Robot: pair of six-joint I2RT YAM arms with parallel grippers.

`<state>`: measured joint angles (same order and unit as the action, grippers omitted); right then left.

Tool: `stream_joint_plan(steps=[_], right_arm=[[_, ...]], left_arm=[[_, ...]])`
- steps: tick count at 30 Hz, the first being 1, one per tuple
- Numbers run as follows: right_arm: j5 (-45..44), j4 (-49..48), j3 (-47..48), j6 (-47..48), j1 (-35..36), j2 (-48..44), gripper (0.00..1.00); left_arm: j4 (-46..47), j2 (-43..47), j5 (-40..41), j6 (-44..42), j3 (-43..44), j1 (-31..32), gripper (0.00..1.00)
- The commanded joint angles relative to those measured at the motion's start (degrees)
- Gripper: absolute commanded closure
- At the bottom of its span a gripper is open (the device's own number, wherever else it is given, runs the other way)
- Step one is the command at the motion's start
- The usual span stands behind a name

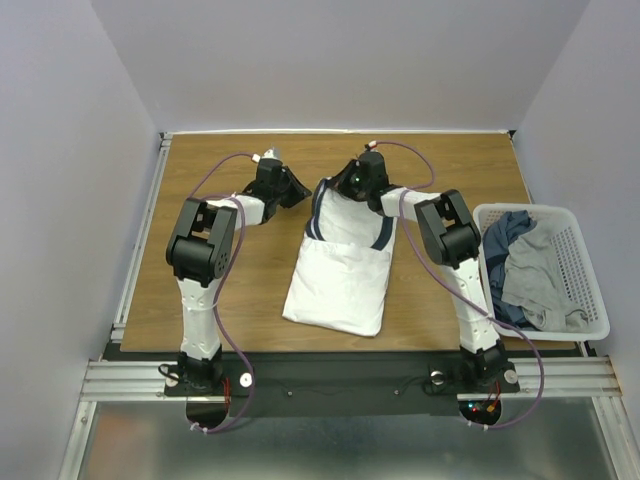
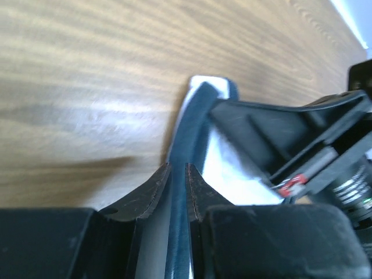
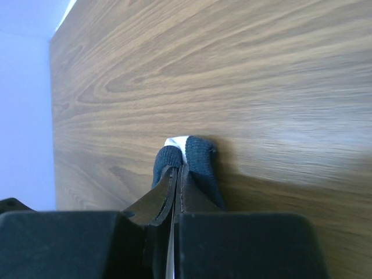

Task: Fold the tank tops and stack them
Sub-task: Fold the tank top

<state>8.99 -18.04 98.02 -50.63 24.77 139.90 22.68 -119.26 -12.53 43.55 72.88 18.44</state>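
Note:
The white tank top (image 1: 338, 275) with navy-edged neck and armholes lies on the wooden table, hem toward me and straps at the far end. My left gripper (image 1: 302, 191) is part open at its left strap; in the left wrist view the navy strap edge (image 2: 195, 110) runs between my part-open jaws (image 2: 178, 170). My right gripper (image 1: 352, 181) is shut on the left strap; in the right wrist view the navy ribbed edge (image 3: 197, 154) bunches at the jaws (image 3: 178, 170). Only the right gripper holds a strap low over the table. A grey top (image 1: 540, 275) and a dark blue top (image 1: 505, 228) lie in the basket.
The white plastic mesh basket (image 1: 588, 270) stands at the table's right edge, beside the right arm. Bare wood (image 1: 250, 280) lies left of the white top. The right arm's wrist (image 2: 302, 145) shows close to the left gripper. Grey walls enclose the table.

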Motion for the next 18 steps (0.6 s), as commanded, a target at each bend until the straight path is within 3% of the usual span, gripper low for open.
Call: stream_joint_plan(steps=[1, 11, 18], right_arm=[[3.66, -8.23, -2.74, -3.24, -2.18, -3.75, 1.0], [6.21, -10.17, -1.17, -4.47, -3.51, -1.47, 1.0], [7.35, -10.87, -0.02, -3.87, -3.59, 0.03, 0.98]], left_arm=[[1.4, 2.64, 1.28, 0.48, -0.99, 0.72, 0.73], [1.41, 3.24, 1.64, -0.31, -2.47, 2.57, 0.7], [1.41, 11.57, 6.19, -0.22, -9.76, 2.92, 0.56]])
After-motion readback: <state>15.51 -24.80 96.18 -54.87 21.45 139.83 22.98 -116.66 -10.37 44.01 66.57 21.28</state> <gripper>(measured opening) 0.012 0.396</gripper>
